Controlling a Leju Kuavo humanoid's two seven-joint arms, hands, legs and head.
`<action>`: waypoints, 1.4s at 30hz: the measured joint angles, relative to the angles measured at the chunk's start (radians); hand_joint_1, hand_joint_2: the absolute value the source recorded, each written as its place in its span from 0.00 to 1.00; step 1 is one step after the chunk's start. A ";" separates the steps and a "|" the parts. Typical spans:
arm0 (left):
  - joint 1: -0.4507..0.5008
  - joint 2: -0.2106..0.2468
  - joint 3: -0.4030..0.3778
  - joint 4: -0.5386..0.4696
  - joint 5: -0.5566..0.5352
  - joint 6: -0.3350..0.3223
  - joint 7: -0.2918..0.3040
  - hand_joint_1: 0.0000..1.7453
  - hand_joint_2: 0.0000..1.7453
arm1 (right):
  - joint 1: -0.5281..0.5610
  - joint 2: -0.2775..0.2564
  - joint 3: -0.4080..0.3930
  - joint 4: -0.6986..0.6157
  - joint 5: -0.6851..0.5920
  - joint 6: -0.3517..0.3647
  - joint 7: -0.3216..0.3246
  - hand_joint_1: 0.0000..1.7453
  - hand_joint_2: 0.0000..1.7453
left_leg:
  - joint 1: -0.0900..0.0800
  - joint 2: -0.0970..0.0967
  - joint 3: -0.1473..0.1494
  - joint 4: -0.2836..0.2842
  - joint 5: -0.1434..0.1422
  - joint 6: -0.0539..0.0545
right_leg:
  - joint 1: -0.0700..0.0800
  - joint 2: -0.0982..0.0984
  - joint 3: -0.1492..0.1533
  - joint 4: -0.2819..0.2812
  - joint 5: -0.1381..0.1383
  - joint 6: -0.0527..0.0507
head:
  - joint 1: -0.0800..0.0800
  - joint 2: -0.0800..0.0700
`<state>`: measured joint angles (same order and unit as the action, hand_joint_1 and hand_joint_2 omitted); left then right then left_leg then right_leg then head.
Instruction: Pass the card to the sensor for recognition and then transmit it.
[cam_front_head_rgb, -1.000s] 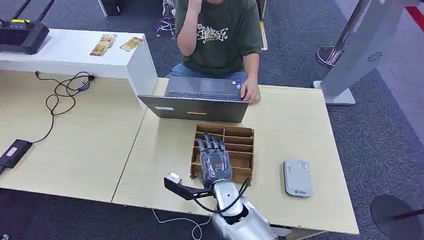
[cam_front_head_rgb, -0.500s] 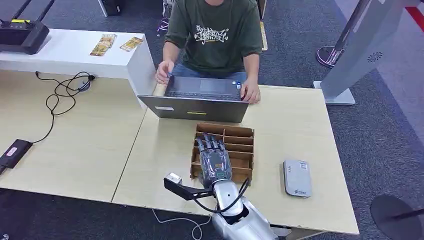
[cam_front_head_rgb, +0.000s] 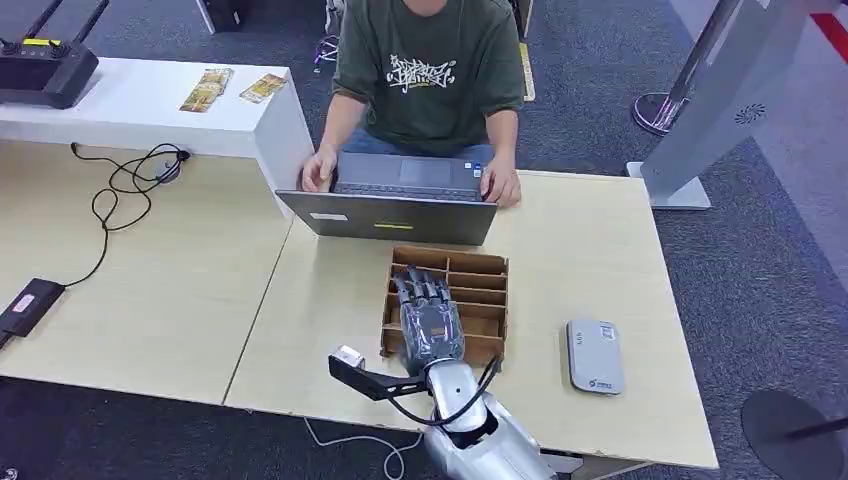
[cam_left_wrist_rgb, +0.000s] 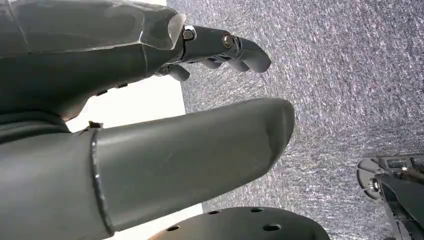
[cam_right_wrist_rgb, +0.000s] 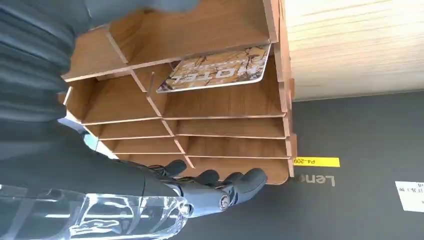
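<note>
Right hand (cam_front_head_rgb: 430, 318) stays open above the wooden organizer (cam_front_head_rgb: 484, 290), as before; only the person (cam_front_head_rgb: 428, 70) moved. The card (cam_right_wrist_rgb: 218, 69) lies in a compartment under its palm, not yet grasped.

The head view looks forward and down from high on the robot at a wooden table (cam_front_head_rgb: 590, 230), with a person (cam_front_head_rgb: 430, 70) seated across it at a laptop (cam_front_head_rgb: 395, 205). The right wrist view sits close behind the right hand (cam_right_wrist_rgb: 165, 192), turned, nearly against the wooden rack (cam_right_wrist_rgb: 220, 107), which the head view also shows (cam_front_head_rgb: 478, 290). The left wrist view sits behind the left hand (cam_left_wrist_rgb: 150, 100), facing grey carpet (cam_left_wrist_rgb: 340, 75).
</note>
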<state>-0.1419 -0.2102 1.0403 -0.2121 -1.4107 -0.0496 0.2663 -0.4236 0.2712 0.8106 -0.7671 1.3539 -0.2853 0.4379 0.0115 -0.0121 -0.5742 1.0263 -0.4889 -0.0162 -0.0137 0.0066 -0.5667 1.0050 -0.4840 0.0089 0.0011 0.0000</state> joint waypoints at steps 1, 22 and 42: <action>0.000 0.000 0.000 0.000 0.000 0.000 0.000 0.00 0.00 | 0.000 0.000 0.000 0.000 0.000 0.000 0.000 0.87 1.00 | 0.000 0.000 0.000 0.000 0.000 0.000 | 0.000 0.000 0.000 0.000 0.000 0.000 | 0.000 0.000; 0.000 0.000 0.000 0.000 0.000 0.000 0.000 0.00 0.00 | 0.001 -0.001 -0.001 -0.009 0.006 -0.001 0.000 0.89 1.00 | 0.000 0.000 0.000 0.000 0.000 0.000 | 0.000 0.000 0.000 0.000 0.000 0.000 | 0.000 0.000; 0.000 0.000 0.000 0.000 -0.003 0.000 0.000 0.00 0.00 | 0.009 -0.004 -0.020 -0.033 -0.039 -0.069 -0.015 0.97 1.00 | 0.000 0.000 0.000 0.000 0.000 0.000 | 0.000 0.000 0.000 0.000 0.000 0.000 | 0.000 0.000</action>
<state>-0.1417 -0.2102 1.0403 -0.2121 -1.4137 -0.0500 0.2663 -0.4142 0.2674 0.7908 -0.8000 1.3149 -0.3545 0.4231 0.0115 -0.0123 -0.5742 1.0263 -0.4889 -0.0162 -0.0137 0.0066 -0.5665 1.0050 -0.4840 0.0089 0.0012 0.0000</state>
